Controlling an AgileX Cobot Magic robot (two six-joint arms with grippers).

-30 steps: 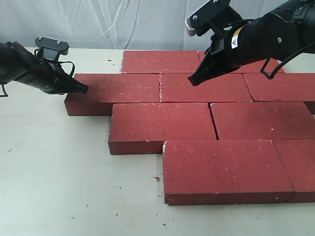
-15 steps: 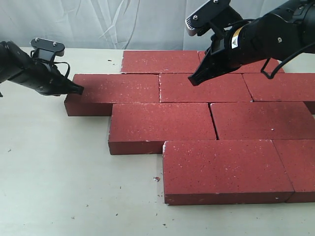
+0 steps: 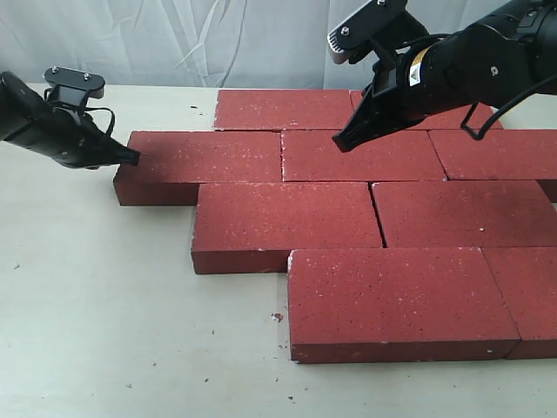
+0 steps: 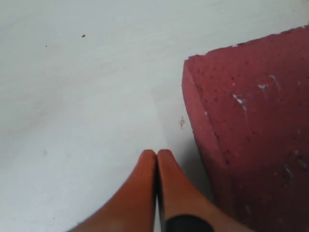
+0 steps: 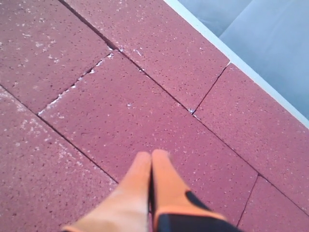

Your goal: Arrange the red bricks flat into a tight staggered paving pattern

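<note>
The left gripper has its two orange fingers pressed together with no gap and nothing between them. Its tips hang low over the pale table, and just beside them stands the corner of the end brick, with a sliver of bare table showing between in the left wrist view. The right gripper is likewise closed tight and empty, and it points down at the middle brick; its tips do not touch the surface. Around that gripper the red bricks number nine, all lying flat with narrow joints in four staggered rows. Three are in the row beneath it, counting the end brick next to the left gripper. Two lie beyond it toward the white backdrop cloth, one of them partly hidden by the arm. Two rows of two lie nearer the camera, each row stepped farther from the left gripper. A few small crumbs dot the table by the nearest row
</note>
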